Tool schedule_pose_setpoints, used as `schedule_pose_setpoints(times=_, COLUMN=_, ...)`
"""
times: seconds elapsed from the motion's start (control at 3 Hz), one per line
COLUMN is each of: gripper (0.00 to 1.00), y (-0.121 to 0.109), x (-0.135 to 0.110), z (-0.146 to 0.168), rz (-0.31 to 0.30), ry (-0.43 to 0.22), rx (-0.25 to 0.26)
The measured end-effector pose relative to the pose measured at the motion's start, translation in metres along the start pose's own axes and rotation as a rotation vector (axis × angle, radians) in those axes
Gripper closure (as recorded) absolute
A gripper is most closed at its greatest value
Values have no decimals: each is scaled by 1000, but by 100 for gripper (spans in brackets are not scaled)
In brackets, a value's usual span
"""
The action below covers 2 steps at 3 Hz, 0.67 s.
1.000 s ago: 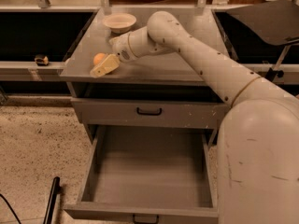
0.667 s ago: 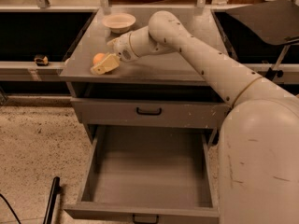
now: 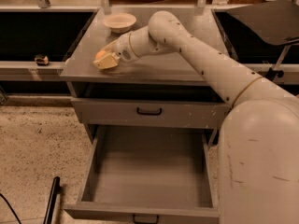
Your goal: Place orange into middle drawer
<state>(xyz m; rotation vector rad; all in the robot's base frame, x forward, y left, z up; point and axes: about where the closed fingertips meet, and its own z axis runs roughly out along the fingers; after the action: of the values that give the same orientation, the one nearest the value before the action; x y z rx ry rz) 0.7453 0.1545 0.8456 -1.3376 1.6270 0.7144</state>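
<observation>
Well, the middle drawer [image 3: 149, 171] is pulled fully open below the counter [image 3: 173, 65], and only its plain grey floor is seen inside. The drawer front [image 3: 149, 112] above it is closed. A cream bowl [image 3: 119, 21] sits at the back of the counter, and it is empty. The orange [image 3: 99, 55] is found on the counter's front left area, well apart from the bowl, with the end effector [image 3: 103, 59] closing around it. Compared with a second ago, the fingers have closed in a lot: orange and end effector are at the same spot, and the drawer is as open as before.
</observation>
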Motion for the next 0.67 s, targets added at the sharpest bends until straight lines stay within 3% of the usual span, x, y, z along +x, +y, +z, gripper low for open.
schedule_pose_setpoints(times=0.33, gripper=88, y=0, x=0, z=0, rz=0, ry=0, rx=0)
schedule_pose_setpoints(times=0.67, gripper=100, y=14, x=-25, z=4, rz=-63, ry=-53, rx=-85)
